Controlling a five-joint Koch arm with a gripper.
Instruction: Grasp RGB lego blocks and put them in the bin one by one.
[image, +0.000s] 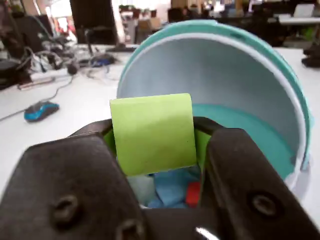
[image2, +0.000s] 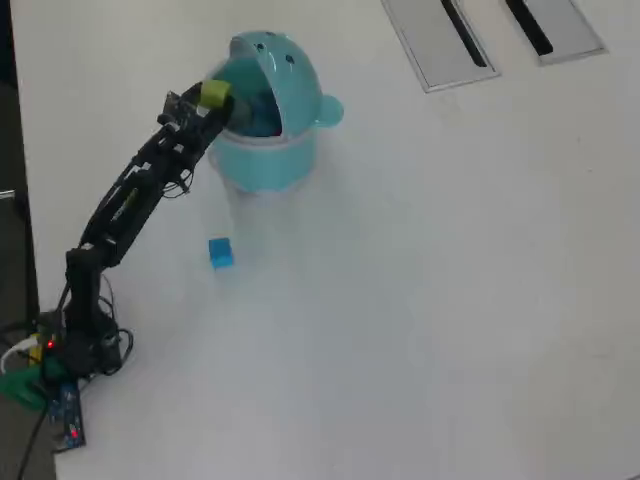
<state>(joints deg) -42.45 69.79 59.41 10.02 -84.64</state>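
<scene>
My gripper (image: 156, 137) is shut on the yellow-green block (image: 150, 125), which fills the gap between the two dark jaws. In the overhead view the gripper (image2: 208, 102) holds this block (image2: 213, 94) at the left side of the round light-teal bin (image2: 265, 165), right at its opening. In the wrist view the bin's domed lid (image: 260, 47) is tipped back just ahead. Below the held block, a small red block (image: 193, 194) shows beside blue shapes I cannot identify. A blue block (image2: 220, 252) lies on the white table, in front of the bin.
The arm's base (image2: 80, 340) stands at the table's lower-left edge with a circuit board beside it. Two grey slotted panels (image2: 440, 40) sit at the top right. In the wrist view, cables and a blue mouse (image: 41, 110) lie beyond the bin at the left.
</scene>
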